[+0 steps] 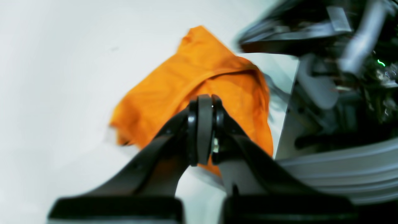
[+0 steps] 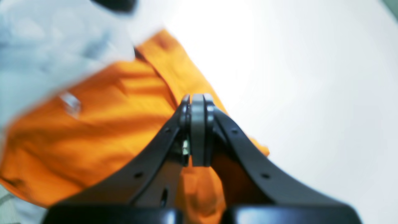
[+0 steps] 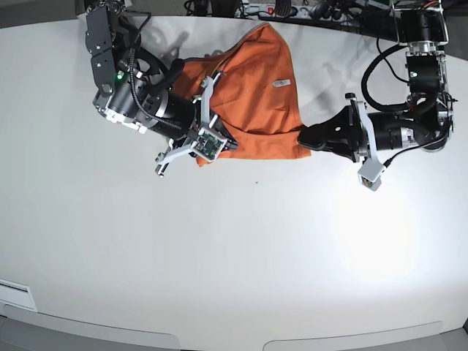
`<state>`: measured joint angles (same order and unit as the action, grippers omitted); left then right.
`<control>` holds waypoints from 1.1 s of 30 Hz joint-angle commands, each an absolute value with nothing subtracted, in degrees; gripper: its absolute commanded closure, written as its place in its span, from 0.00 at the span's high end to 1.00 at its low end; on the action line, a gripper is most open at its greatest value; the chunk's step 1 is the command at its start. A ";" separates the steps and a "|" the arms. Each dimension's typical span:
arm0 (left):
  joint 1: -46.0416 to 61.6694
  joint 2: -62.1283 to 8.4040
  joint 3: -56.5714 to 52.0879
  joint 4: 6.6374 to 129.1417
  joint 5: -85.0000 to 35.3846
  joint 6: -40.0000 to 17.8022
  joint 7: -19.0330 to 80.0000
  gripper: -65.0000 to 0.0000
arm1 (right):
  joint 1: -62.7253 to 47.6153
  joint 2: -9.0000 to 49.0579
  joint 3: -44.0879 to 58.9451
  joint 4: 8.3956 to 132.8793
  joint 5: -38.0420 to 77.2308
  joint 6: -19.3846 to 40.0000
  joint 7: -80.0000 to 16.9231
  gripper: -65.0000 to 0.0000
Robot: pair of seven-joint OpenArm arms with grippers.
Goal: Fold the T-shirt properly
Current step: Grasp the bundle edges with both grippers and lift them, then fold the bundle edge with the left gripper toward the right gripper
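Note:
The orange T-shirt (image 3: 256, 88) lies bunched and partly folded on the white table (image 3: 234, 248), at the far middle. My left gripper (image 3: 303, 137) is at the shirt's near right corner. In the left wrist view its fingers (image 1: 204, 105) are pressed together with the orange cloth (image 1: 192, 71) around and beneath them. My right gripper (image 3: 225, 146) is at the shirt's near left edge. In the right wrist view it (image 2: 197, 105) is shut with the shirt (image 2: 93, 124) spreading to its left and under it. Both wrist views are blurred.
Cables and power strips (image 3: 292, 9) run along the table's far edge. The right arm's dark body (image 3: 139, 95) lies over the shirt's left side and shows in the left wrist view (image 1: 326, 77). A white label (image 3: 280, 84) shows on the shirt.

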<state>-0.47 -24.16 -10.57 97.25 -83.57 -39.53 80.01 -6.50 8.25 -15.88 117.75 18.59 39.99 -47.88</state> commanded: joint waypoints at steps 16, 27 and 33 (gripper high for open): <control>4.08 -29.02 10.39 105.16 -58.39 -40.00 70.67 0.00 | 6.33 11.33 -17.02 100.62 25.45 40.00 -49.76 0.00; -3.29 -34.26 28.21 96.05 -37.74 -40.00 54.81 0.00 | 1.80 17.96 -16.82 101.58 34.76 40.00 -57.49 0.00; -14.48 -30.81 38.79 85.84 -28.69 -40.00 46.74 0.00 | -6.20 21.85 -15.62 108.53 34.72 40.00 -57.69 0.00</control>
<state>-14.44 -30.11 38.65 87.09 -37.60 -41.25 39.86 -6.74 21.61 -15.70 107.57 33.50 39.66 -58.17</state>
